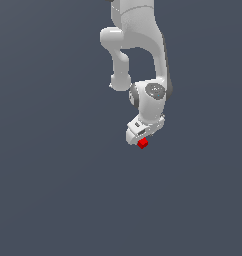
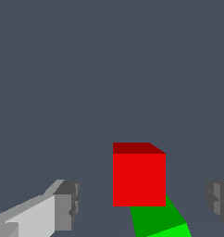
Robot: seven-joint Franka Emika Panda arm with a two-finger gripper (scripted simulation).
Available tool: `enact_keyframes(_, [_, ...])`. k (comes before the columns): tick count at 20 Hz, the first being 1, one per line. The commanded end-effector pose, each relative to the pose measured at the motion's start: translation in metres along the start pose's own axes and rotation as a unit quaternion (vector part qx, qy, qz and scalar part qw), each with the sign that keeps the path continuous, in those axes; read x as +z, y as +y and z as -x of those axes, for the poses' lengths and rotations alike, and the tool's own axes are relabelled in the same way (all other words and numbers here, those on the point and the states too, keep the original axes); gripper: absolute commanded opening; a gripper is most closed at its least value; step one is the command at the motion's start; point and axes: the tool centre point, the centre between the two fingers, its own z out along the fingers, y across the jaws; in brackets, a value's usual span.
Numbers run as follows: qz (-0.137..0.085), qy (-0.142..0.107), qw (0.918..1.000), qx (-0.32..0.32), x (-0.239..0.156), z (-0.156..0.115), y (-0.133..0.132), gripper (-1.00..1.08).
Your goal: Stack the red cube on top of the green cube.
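- Appeared still at the start: in the wrist view, red cube (image 2: 139, 179) stood beside green cube (image 2: 160, 221), covering part of it, not resting on top.
- Could not confirm true contact between the two cubes; only a sliver of green showed beneath and beside the red.
- In the exterior view, only the red cube (image 1: 142, 144) showed, just under the gripper (image 1: 138, 136); green cube hidden there.
- Fingers (image 2: 67, 203) spread wide, one on each side of the red cube, clear gaps between pads and cube faces; nothing pinched.
- Judged as not yet grasped: cube standing free between the open jaws.
- Judged as remaining: lowering and closing the gripper on the red cube, lifting it, setting it on the green cube, and releasing it.
- Arm folded downward from the top of the exterior view, wrist (image 1: 152, 97) bent so the hand pointed down at the grey floor (image 1: 53, 190), hand low over the cubes.
- Gripper slightly tilted toward the exterior view's left, red cube peeking out at its lower edge.
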Motion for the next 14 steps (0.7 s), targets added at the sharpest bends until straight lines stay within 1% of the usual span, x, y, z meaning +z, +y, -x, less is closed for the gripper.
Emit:
enact_keyframes(1, [0.0,0.0,1.0,0.0,0.009,0.001,0.0,1.0])
enact_keyframes(7, [0.0,0.0,1.0,0.001,0.036,0.001,0.0,1.0])
enact_keyframes(12, [0.0,0.0,1.0,0.002,0.042,0.0,0.001,1.0])
enact_keyframes(13, [0.0,0.0,1.0,0.002,0.042,0.0,0.001,-1.0])
enact_keyframes(14, [0.0,0.0,1.0,0.002,0.042,0.0,0.001,-1.0])
